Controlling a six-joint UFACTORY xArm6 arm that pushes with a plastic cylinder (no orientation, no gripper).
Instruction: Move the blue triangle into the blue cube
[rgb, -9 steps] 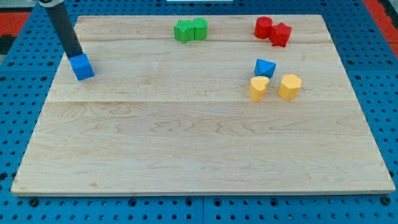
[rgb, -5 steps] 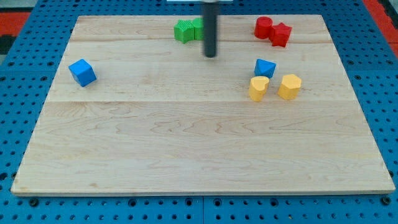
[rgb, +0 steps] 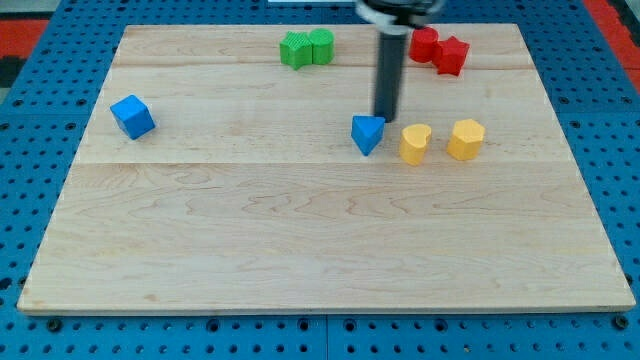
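Camera view: blue triangle (rgb: 367, 134) just below tool (rgb: 385, 117)

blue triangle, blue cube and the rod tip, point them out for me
blue triangle (rgb: 367, 134), camera view, middle of its front face
blue cube (rgb: 132, 116), camera view, centre of the block
my tip (rgb: 385, 117), camera view, rod's very bottom end

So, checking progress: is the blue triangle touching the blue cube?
No, the blue triangle sits by my tip, far to the view's right of the blue cube.

pale wooden board (rgb: 300, 240), blue pegboard surface (rgb: 30, 110)
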